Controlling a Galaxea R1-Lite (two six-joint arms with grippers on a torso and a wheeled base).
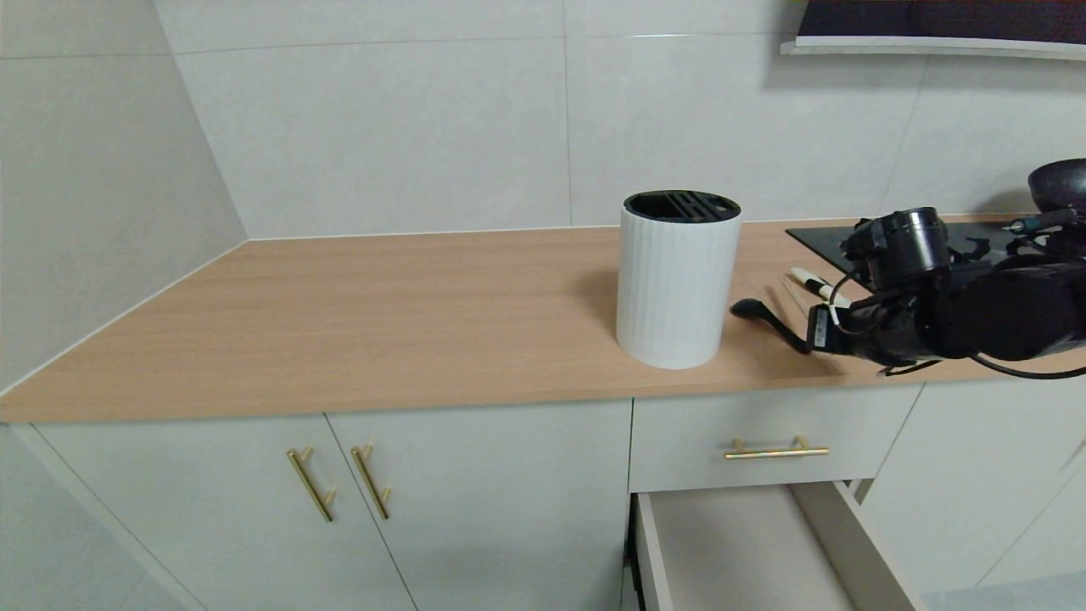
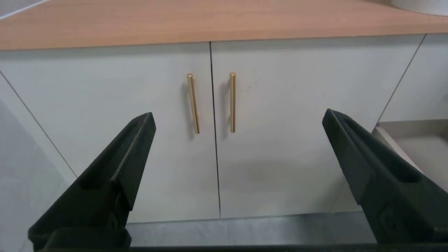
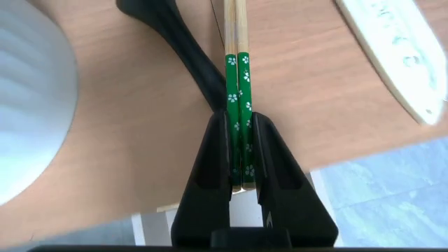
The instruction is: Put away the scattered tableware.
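right jaws grip the chopsticks (image 3: 238, 77)
held by the green ends, probably to slot tips into the white holder (image 1: 677, 288); left jaws gape, empty.

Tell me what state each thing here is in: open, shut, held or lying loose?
Right tool: shut on the chopsticks.
Chopsticks: held as a pair, side by side.
Left tool: open, holding nothing.
Utensil holder: upright on the counter.
Black spoon: lying on the counter.
White utensil: lying on the counter.
Cupboard doors: shut.
Upper drawer: shut.
Lower drawer: pulled open.
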